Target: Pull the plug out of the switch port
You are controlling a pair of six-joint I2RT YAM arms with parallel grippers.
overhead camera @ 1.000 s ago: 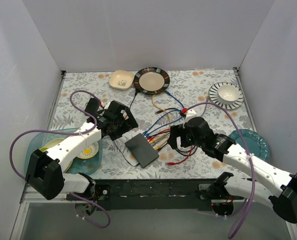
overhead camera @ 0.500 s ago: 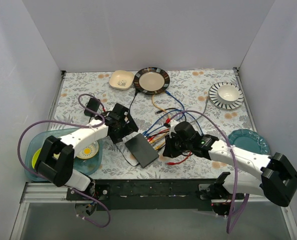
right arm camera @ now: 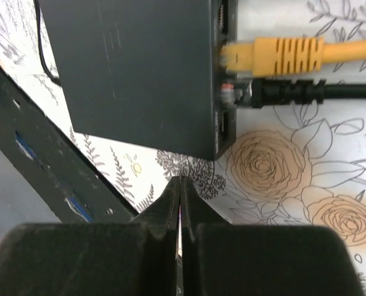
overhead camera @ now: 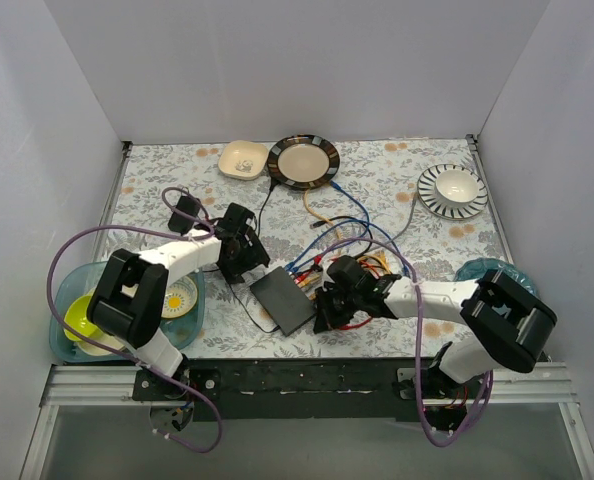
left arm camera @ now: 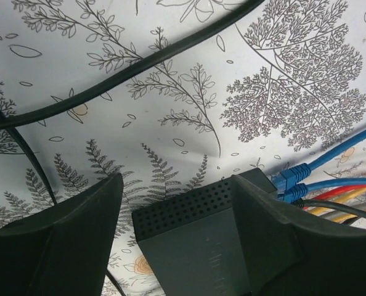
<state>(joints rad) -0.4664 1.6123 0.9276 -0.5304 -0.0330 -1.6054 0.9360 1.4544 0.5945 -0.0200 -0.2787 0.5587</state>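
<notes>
The switch point(overhead camera: 284, 300) is a flat dark grey box lying at the table's near middle. Coloured cables point(overhead camera: 317, 268) fan out from its right edge. My left gripper point(overhead camera: 245, 262) is at its far left end. In the left wrist view this gripper point(left arm camera: 177, 185) is open and hangs over the perforated end of the switch point(left arm camera: 195, 246). The right finger is above the switch and the left finger stands apart. Blue plugs point(left arm camera: 292, 177) sit in the ports. My right gripper point(right arm camera: 180, 182) is shut and empty, just off the switch's point(right arm camera: 134, 68) corner, below a yellow plug point(right arm camera: 272, 54) and a black plug point(right arm camera: 281, 92).
A teal plate with a yellow bowl point(overhead camera: 77, 310) lies under the left arm. A cream bowl point(overhead camera: 243, 158), a dark-rimmed plate point(overhead camera: 303, 160) and a striped dish point(overhead camera: 453, 188) stand at the back. A black adapter point(overhead camera: 185, 210) lies left. A loose red cable point(overhead camera: 362, 322) trails by the right arm.
Both arms have swung in toward the switch. The right gripper went from open to shut beside the port edge. The left jaws have narrowed above the switch's end.
</notes>
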